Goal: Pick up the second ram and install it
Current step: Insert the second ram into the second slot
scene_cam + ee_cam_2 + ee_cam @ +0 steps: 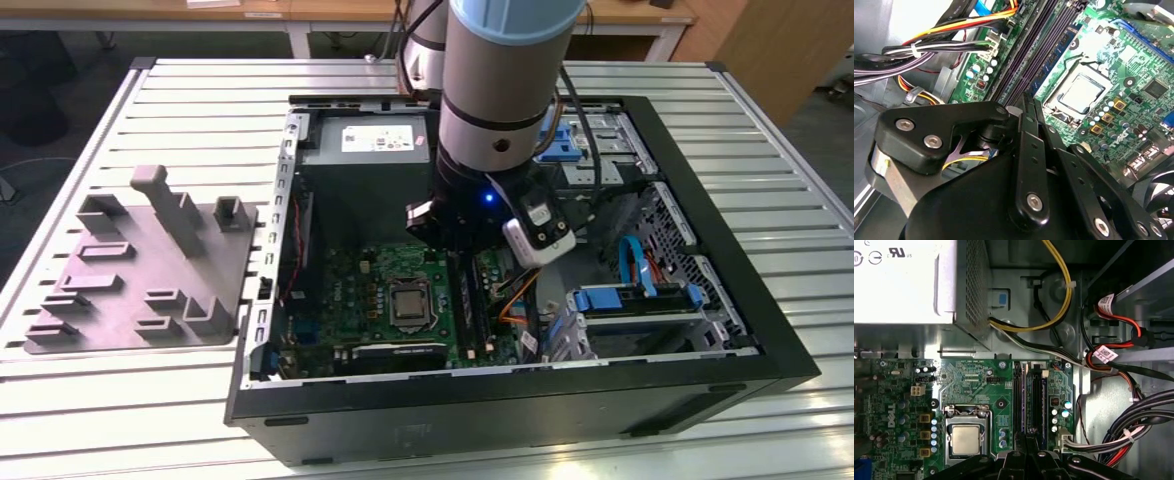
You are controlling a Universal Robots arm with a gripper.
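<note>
Ram point(1056, 52), blue-green, black chips in a row, standing edge-up in motherboard point(1141, 55) slot. Gripper point(1025, 98) pinched together just above; near end and contact lost behind black fingers.

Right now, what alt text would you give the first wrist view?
The gripper hangs low over the memory slots of a green motherboard, beside the processor socket. A grey power supply and bundled cables flank the board.
</note>
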